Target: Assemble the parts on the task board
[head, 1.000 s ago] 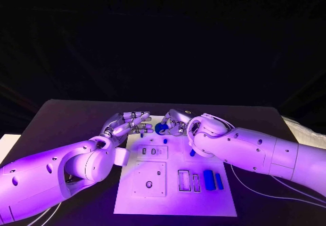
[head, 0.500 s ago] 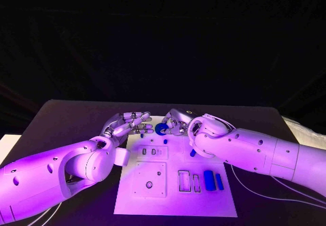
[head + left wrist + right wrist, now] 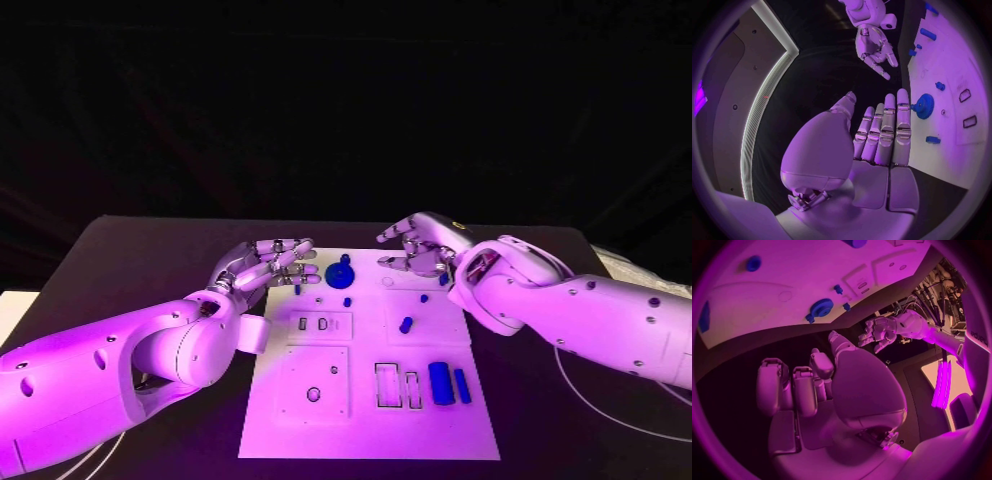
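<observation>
One blue gear (image 3: 340, 272) on the task board (image 3: 371, 400), between two empty, loosely spread hands: left hand (image 3: 270, 262), right hand (image 3: 418, 245).

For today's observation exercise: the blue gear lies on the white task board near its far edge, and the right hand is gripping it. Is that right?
Not quite. The blue gear does lie on the task board near its far edge, but the right hand is not gripping it: the head view shows that hand raised apart from the gear, holding nothing.

A lab (dark-draped): black table (image 3: 159, 250), white task board (image 3: 368, 420).
</observation>
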Controlling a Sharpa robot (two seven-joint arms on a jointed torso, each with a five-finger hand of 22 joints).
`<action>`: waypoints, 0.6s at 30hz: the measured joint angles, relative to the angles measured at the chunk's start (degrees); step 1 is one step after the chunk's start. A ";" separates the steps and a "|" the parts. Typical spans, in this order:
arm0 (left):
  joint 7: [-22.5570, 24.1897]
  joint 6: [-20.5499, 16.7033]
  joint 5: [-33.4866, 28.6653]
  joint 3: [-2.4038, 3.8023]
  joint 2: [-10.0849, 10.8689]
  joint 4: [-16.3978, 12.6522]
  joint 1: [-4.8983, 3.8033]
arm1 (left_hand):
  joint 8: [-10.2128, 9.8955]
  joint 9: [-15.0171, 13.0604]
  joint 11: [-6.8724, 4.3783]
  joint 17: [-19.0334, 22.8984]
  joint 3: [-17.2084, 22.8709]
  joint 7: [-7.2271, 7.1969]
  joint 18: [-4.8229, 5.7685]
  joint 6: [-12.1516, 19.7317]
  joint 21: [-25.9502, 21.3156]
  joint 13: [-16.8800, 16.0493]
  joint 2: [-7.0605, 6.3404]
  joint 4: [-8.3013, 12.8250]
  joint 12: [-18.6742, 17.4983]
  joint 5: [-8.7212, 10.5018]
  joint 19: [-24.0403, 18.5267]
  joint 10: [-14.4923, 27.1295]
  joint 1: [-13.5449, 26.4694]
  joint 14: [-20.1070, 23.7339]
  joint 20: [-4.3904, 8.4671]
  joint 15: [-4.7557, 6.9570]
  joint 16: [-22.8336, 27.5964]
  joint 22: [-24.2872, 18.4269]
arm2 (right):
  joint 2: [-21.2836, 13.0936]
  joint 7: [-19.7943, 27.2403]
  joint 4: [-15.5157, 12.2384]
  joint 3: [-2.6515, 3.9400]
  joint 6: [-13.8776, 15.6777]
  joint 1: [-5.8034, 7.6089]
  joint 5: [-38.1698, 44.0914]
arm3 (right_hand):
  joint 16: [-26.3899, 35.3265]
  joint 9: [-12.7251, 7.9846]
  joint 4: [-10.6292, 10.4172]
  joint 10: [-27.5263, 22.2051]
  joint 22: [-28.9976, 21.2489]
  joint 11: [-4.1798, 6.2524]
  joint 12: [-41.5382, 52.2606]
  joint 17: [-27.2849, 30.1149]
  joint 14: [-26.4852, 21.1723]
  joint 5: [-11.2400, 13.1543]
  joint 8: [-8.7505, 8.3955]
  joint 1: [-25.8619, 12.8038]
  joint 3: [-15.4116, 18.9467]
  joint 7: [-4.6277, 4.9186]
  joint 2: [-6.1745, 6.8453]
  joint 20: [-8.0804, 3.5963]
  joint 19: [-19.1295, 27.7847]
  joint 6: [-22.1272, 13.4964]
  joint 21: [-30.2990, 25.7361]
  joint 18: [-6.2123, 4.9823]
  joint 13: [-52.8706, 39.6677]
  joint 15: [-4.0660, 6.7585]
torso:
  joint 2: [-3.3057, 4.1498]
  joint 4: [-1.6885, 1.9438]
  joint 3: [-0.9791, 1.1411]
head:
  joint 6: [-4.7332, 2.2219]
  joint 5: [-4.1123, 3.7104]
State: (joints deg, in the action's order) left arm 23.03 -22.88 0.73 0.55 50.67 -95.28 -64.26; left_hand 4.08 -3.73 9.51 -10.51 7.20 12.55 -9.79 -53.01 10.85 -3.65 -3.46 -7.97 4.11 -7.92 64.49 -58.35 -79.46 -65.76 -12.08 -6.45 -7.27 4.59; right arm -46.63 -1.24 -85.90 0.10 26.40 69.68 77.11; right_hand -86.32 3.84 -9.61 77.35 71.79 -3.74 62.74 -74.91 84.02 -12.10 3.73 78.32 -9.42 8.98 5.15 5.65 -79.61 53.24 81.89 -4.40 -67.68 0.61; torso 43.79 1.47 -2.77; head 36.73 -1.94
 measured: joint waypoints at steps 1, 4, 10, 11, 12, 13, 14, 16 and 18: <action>0.00 0.01 0.00 0.00 0.01 0.01 0.00 | 0.00 0.00 0.00 0.00 0.00 0.00 0.00 0.00 0.00 0.00 0.00 0.00 0.00 0.00 0.00 0.00 0.00 0.00 0.00 0.00 0.00 0.00 | -0.93 0.77 -0.14 0.01 -0.03 0.08 -0.51 | 0.00 0.00 0.23 0.00 0.00 0.00 0.00 -0.02 0.00 -0.13 0.00 -0.02 0.09 -0.19 0.01 0.00 0.00 0.19 0.00 0.00 0.03 0.00 | -0.03 -0.10 0.01 | 0.01 0.00; 0.00 0.04 0.00 -0.01 0.02 0.03 0.00 | 0.00 0.00 0.00 0.00 0.00 0.00 0.00 0.00 0.00 0.00 0.00 0.00 0.00 0.00 0.00 0.00 0.00 0.00 0.00 0.00 0.00 0.00 | -4.31 3.64 -0.27 0.02 -0.38 0.20 -2.46 | 0.00 0.00 0.51 0.00 0.00 0.00 0.00 -0.04 0.00 -0.32 0.00 0.27 0.04 -0.19 0.30 0.00 0.00 0.19 0.00 0.00 0.21 0.00 | -0.11 -0.46 0.07 | 0.03 -0.02; 0.00 0.14 0.00 -0.04 -0.03 0.16 0.02 | 0.00 0.00 0.00 0.01 0.00 0.00 0.00 0.00 0.00 0.00 0.00 0.00 0.00 0.00 0.00 0.00 0.00 0.00 0.00 0.00 0.00 0.00 | -8.60 7.23 0.49 -0.28 -1.55 -0.19 -4.47 | 0.00 0.05 1.34 0.00 -0.01 0.00 -0.44 -0.04 0.00 -0.32 0.00 1.20 0.09 -0.18 0.62 0.00 0.00 0.59 0.00 0.00 0.41 0.00 | -0.18 -0.97 0.21 | 0.09 -0.13; 0.00 0.16 0.00 -0.05 -0.04 0.18 0.03 | 0.00 0.00 0.00 0.01 0.00 0.00 0.00 0.00 0.00 0.00 0.00 0.00 0.00 0.00 0.00 0.00 0.00 0.00 0.00 0.00 0.00 0.00 | -9.04 7.67 0.83 -0.34 -1.77 -0.36 -4.69 | 0.00 0.05 1.33 -0.02 -0.01 0.02 -0.44 -0.04 0.00 -0.32 0.00 1.21 0.09 -0.19 0.64 0.00 0.00 0.59 0.00 0.00 0.42 0.00 | -0.19 -1.07 0.28 | 0.09 -0.19; 0.00 0.18 0.00 -0.05 -0.05 0.21 0.03 | 0.00 0.00 0.00 0.01 0.00 0.00 0.00 0.00 0.00 0.00 0.00 0.00 0.00 0.00 0.00 0.00 0.00 0.00 0.00 0.00 0.00 0.01 | -9.46 8.16 1.38 -0.42 -2.07 -0.59 -4.94 | 0.00 0.05 1.34 -0.12 -0.01 0.12 -0.45 -0.04 0.00 -0.32 0.00 1.27 0.09 -0.18 0.70 0.00 0.00 0.59 0.00 0.00 0.42 0.00 | -0.20 -1.14 0.32 | 0.09 -0.24; 0.00 0.20 0.00 -0.05 -0.06 0.24 0.03 | 0.00 0.00 0.00 0.01 0.00 0.00 0.00 0.00 0.00 0.00 0.00 0.00 0.00 0.00 0.00 0.00 0.00 0.00 0.00 0.00 0.00 0.01 | -9.64 8.48 1.83 -0.47 -2.29 -0.77 -5.10 | 0.00 0.04 1.34 -0.21 -0.01 0.21 -0.45 -0.04 0.00 -0.32 0.00 1.27 0.09 -0.18 0.70 0.00 0.00 0.59 0.00 0.00 0.48 0.00 | -0.21 -1.20 0.35 | 0.09 -0.33; 0.00 0.22 0.00 -0.05 -0.07 0.27 0.03 | 0.00 0.00 0.00 0.01 0.00 0.00 0.00 0.00 0.00 0.00 0.00 0.00 0.00 0.00 0.00 0.00 0.00 0.00 0.00 0.00 0.00 0.01 | -9.75 8.79 2.35 -0.54 -2.52 -0.96 -5.25 | 0.00 0.04 1.45 -0.21 -0.01 0.20 -0.64 -0.04 0.00 -0.32 0.00 1.27 0.20 -0.18 0.70 0.00 0.00 0.59 0.00 0.00 0.55 0.00 | -0.22 -1.27 0.38 | 0.08 -0.44; 0.00 0.26 0.00 -0.05 -0.07 0.35 0.03 | 0.00 0.00 0.00 0.01 0.00 0.00 0.00 0.00 0.00 0.00 0.00 0.00 0.00 0.00 0.00 0.00 0.00 0.00 0.00 0.00 0.00 0.01 | -9.77 9.39 3.51 -0.60 -3.02 -1.34 -5.52 | 0.00 0.04 1.72 -0.21 -0.06 0.20 -0.74 -0.03 0.00 -0.32 0.00 1.27 0.16 -0.18 0.70 0.00 0.00 0.59 0.00 0.00 0.57 0.00 | -0.23 -1.35 0.46 | 0.08 -0.62; 0.00 0.29 0.00 -0.06 -0.08 0.39 0.03 | 0.00 0.00 0.00 0.01 0.00 0.00 0.00 0.00 0.00 0.00 0.00 0.00 0.00 0.00 0.00 0.00 0.00 0.00 0.00 0.00 0.00 0.01 | -9.63 9.79 4.63 -0.62 -3.43 -1.69 -5.70 | 0.00 0.04 1.72 -0.21 -0.06 0.20 -0.73 -0.03 0.00 -0.32 0.00 1.55 0.16 -0.19 0.97 0.00 0.00 0.59 0.00 0.00 0.61 0.00 | -0.23 -1.37 0.51 | 0.08 -0.81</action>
State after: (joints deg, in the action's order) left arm 23.03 -22.59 0.73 0.49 50.59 -94.90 -64.23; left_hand 4.08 -3.73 9.52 -10.50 7.20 12.55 -9.79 -53.01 10.86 -3.65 -3.47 -7.97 4.11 -7.92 64.49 -58.35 -79.46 -65.76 -12.08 -6.45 -7.27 4.60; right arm -56.26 8.56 -81.28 -0.52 22.97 67.99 71.41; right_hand -86.32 3.88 -7.90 77.14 71.73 -3.53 62.01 -74.94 84.02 -12.42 3.73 79.86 -9.27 8.80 6.12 5.65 -79.61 53.83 81.89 -4.40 -67.07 0.61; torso 43.57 0.10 -2.26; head 36.81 -2.75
